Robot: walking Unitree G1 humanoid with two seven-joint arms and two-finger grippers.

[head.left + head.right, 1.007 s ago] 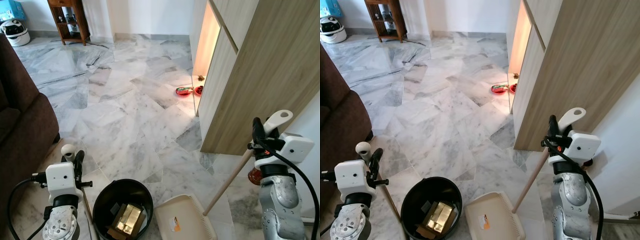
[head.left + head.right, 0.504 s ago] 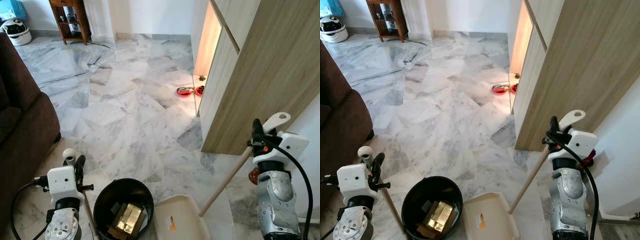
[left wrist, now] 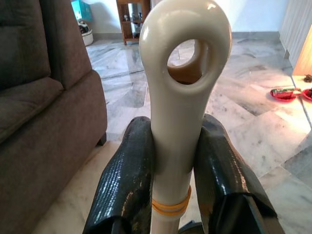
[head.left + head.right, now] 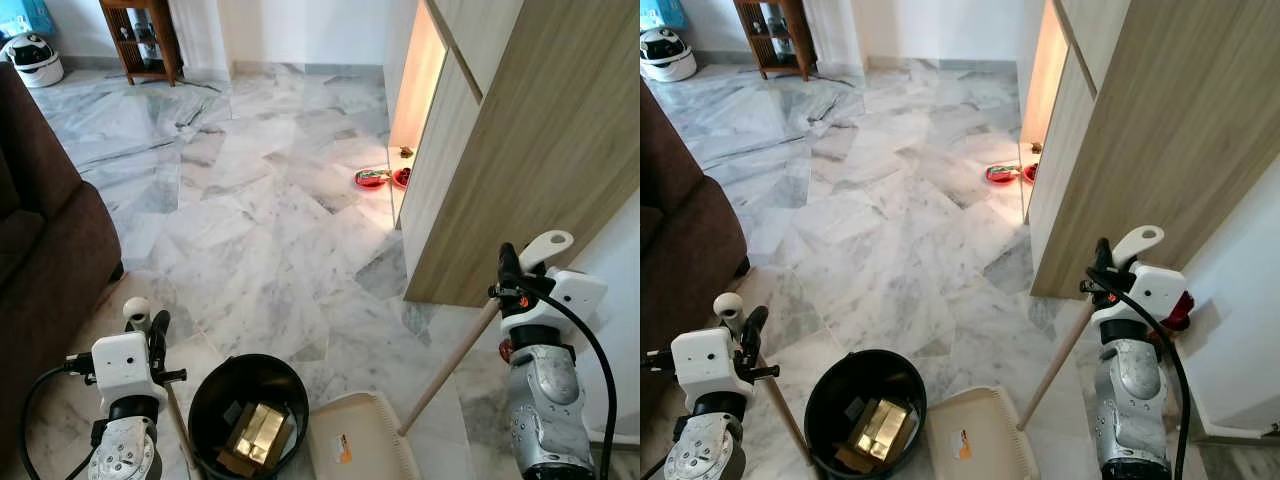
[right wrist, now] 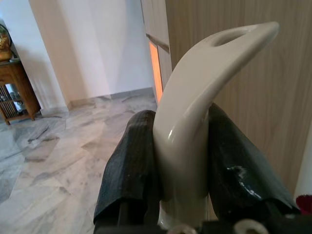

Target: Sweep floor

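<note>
My left gripper (image 4: 153, 326) is shut on the cream ring-topped end of a broom handle (image 3: 183, 97), low at the left beside the sofa; its wooden shaft (image 4: 176, 425) runs down past the bin. On the right, my right gripper (image 4: 508, 270) is shut on the hooked cream grip (image 5: 195, 97) of a long-handled dustpan. That wooden shaft (image 4: 450, 362) slants down to the cream dustpan (image 4: 360, 445) lying on the marble floor (image 4: 260, 220). The broom's head is out of frame.
A black bin (image 4: 212, 388) holding a gold box (image 4: 255, 432) stands between my arms, touching the dustpan. A brown sofa (image 4: 40, 240) lies left, a wood-panelled cabinet (image 4: 520, 150) right. Red bowls (image 4: 372, 179) sit by the lit gap. A wooden shelf (image 4: 140, 30) stands far back.
The view has shifted slightly. My right arm with the dustpan handle has drawn a little to the left and down, and the dustpan slid slightly left. Both grips are unchanged.
</note>
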